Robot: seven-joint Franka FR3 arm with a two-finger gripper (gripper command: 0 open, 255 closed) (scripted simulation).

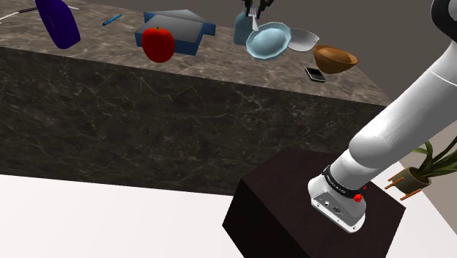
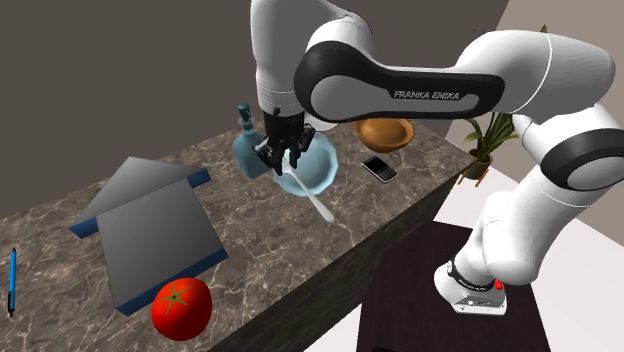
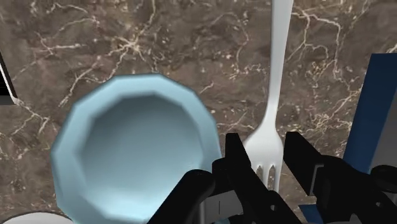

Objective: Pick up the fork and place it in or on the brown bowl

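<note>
The fingers (image 3: 236, 159) are narrowed onto the white fork (image 3: 277, 76), pinching it at the tine end. Its handle slants down over the dark marbled counter (image 2: 290, 250). The fork hangs just beside a light blue bowl (image 2: 318, 168), at the rim nearer the grey and blue house-shaped block (image 2: 150, 225). The brown bowl (image 2: 385, 131) sits further along the counter, apart from the fork, with a black phone (image 2: 378, 168) just beside it

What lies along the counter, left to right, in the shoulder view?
Dark blue vessel → blue pen → red fruit → light blue bowl → white bowl → brown bowl.
</note>
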